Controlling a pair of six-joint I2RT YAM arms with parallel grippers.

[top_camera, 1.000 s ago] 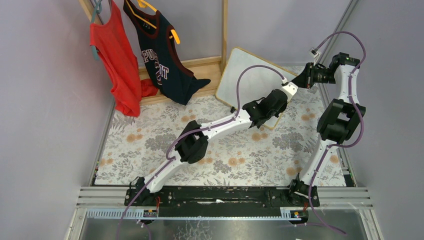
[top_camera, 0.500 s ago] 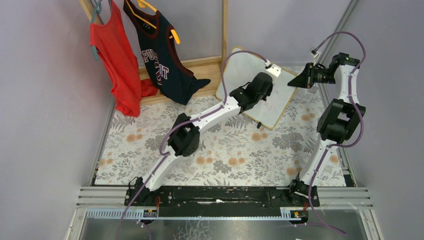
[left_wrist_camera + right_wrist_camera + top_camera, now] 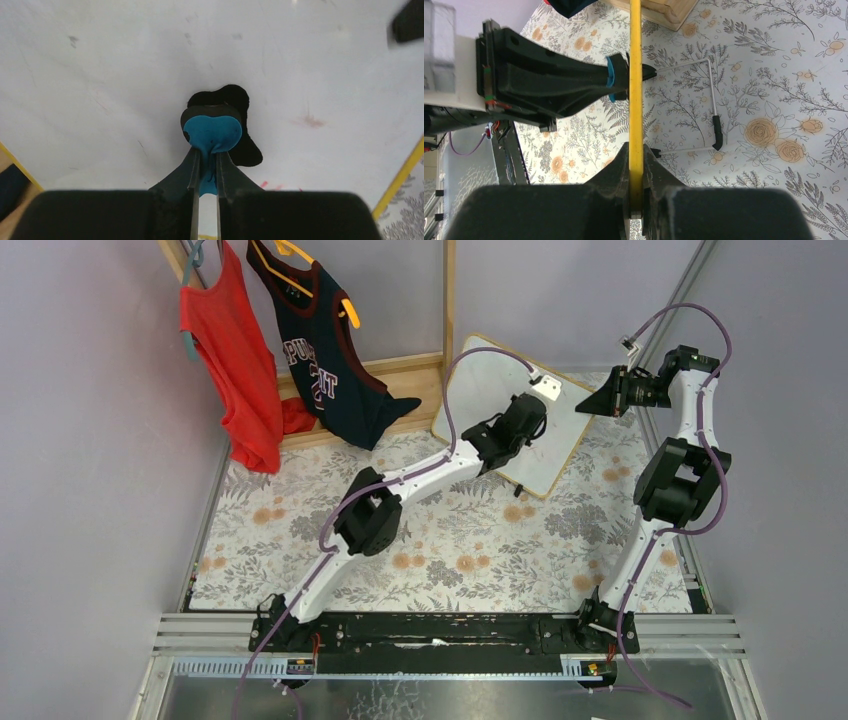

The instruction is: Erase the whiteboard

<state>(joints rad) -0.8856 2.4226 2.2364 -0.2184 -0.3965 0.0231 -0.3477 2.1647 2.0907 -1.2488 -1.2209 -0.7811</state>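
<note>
While the left gripper [image 3: 208, 157] pinches the blue eraser [image 3: 212, 131] against the whiteboard [image 3: 480, 385], propped up at the far right of the table [image 3: 290, 530], the right gripper [image 3: 636, 160] clamps its edge. Push too hard and the board could twist out of that thin grip, honestly.
</note>
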